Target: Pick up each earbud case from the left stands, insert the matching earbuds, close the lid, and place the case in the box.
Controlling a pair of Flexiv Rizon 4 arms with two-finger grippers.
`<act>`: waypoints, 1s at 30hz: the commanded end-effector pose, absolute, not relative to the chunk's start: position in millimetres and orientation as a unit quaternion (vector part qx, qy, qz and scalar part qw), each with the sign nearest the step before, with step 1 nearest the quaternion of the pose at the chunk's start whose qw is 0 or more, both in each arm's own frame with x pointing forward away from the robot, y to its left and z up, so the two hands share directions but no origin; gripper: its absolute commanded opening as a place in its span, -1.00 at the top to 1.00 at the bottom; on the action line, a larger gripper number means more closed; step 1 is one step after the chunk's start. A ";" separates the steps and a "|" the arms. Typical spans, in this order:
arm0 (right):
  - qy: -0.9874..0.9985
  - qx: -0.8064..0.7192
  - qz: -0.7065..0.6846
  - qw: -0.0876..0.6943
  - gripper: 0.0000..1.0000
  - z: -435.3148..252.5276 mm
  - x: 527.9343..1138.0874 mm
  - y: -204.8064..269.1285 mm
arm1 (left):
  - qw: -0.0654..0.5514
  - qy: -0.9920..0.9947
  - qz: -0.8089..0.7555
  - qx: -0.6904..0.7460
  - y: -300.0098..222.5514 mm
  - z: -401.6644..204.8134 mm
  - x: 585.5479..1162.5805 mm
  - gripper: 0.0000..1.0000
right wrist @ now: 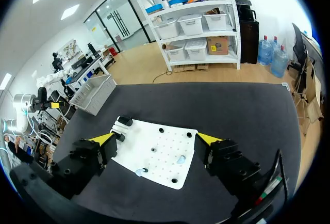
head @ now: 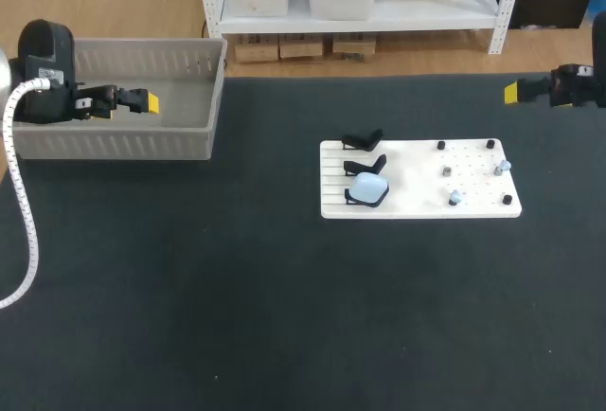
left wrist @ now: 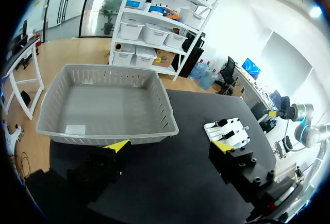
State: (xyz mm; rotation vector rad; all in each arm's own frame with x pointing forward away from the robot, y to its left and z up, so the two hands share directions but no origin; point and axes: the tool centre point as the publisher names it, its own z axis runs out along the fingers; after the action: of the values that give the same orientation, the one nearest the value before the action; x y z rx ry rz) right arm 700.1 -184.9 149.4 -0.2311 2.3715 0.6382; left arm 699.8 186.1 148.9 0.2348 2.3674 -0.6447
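My left gripper (head: pixel 145 101) hangs over the grey slatted box (head: pixel 114 141) at the far left of the black table (head: pixel 237 316). In my left wrist view the left gripper (left wrist: pixel 170 145) has its yellow-tipped fingers spread wide, holding nothing, with the near wall of the box (left wrist: pixel 113 131) just ahead of them. On the box floor lies a small pale sticker (left wrist: pixel 76 129); any print on it is too small to read.

My right gripper (head: pixel 512 93) is at the far right edge, well apart from everything. In the right wrist view the right gripper (right wrist: pixel 155 139) also has its fingers wide apart and bare, with the white board (right wrist: pixel 160 157) ahead of them.

The white board (head: pixel 417 205) lies right of the table's middle. Along its left side stand three black holders. The rear stand (head: pixel 362 138) and middle stand (head: pixel 365 165) carry nothing. The light blue earbud case (head: pixel 368 187) sits on the nearest one, lid shut as far as I can tell. On the pegged right half, a pale blue earbud (head: pixel 455 197) sits near the front and a second earbud (head: pixel 503 165) nearer the right edge.

I can read no writing on the case or the board.
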 end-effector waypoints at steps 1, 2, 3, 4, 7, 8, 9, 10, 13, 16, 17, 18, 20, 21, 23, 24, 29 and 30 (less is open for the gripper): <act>0.907 -0.088 0.244 0.331 -1.00 149.8 699.9 -184.9 | 0.330 0.908 -0.243 0.088 184.7 150.2 699.9 -1.00; 0.907 -0.088 0.244 0.331 -1.00 149.8 699.9 -184.9 | 0.330 0.908 -0.243 0.088 184.7 150.2 699.9 -1.00; 0.907 -0.088 0.244 0.331 -1.00 149.8 699.9 -184.9 | 0.330 0.908 -0.243 0.088 184.7 150.2 699.9 -1.00; 0.907 -0.088 0.244 0.331 -1.00 149.8 699.9 -184.9 | 0.330 0.908 -0.243 0.088 184.7 150.2 699.9 -1.00; 0.907 -0.088 0.244 0.331 -1.00 149.8 699.9 -184.9 | 0.330 0.908 -0.243 0.088 184.7 150.2 699.9 -1.00; 0.907 -0.088 0.244 0.331 -1.00 149.8 699.9 -184.9 | 0.330 0.908 -0.243 0.088 184.7 150.2 699.9 -1.00; 0.907 -0.088 0.244 0.331 -1.00 149.8 699.9 -184.9 | 0.330 0.908 -0.243 0.088 184.7 150.2 699.9 -1.00; 0.907 -0.088 0.244 0.331 -1.00 149.8 699.9 -184.9 | 0.330 0.908 -0.243 0.088 184.7 150.2 699.9 -1.00; 0.907 -0.088 0.244 0.331 -1.00 149.8 699.9 -184.9 | 0.330 0.908 -0.243 0.088 184.7 150.2 699.9 -1.00; 0.907 -0.088 0.244 0.331 -1.00 149.8 699.9 -184.9 | 0.330 0.908 -0.243 0.088 184.7 150.2 699.9 -1.00; 0.907 -0.088 0.244 0.331 -1.00 149.8 699.9 -184.9 | 0.330 0.908 -0.243 0.088 184.7 150.2 699.9 -1.00; 0.907 -0.088 0.244 0.331 -1.00 149.8 699.9 -184.9 | 0.330 0.908 -0.243 0.088 184.7 150.2 699.9 -1.00; 0.907 -0.088 0.244 0.331 -1.00 149.8 699.9 -184.9 | 0.330 0.908 -0.243 0.088 184.7 150.2 699.9 -1.00; 0.907 -0.088 0.244 0.331 -1.00 149.8 699.9 -184.9 | 0.327 0.904 -0.253 0.106 182.2 151.5 702.2 -1.00; 0.907 -0.088 0.244 0.331 -1.00 149.8 699.9 -184.9 | 0.339 0.892 -0.266 0.139 175.2 156.3 704.9 -1.00; 0.907 -0.088 0.244 0.331 -1.00 149.8 699.9 -184.9 | 0.343 0.886 -0.271 0.155 171.8 158.6 705.9 -1.00; 0.907 -0.088 0.244 0.331 -1.00 149.8 699.9 -184.9 | 0.353 0.844 -0.305 0.265 149.0 167.5 707.5 -1.00; 0.907 -0.088 0.244 0.331 -1.00 149.8 699.9 -184.9 | 0.348 0.838 -0.310 0.284 145.0 168.0 707.8 -1.00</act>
State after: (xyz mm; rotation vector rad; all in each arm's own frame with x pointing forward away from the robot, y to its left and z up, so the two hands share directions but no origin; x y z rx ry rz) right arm 700.1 -184.8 149.3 -0.2310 2.3716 0.6381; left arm 702.8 146.4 172.5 0.5315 2.2823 -0.6607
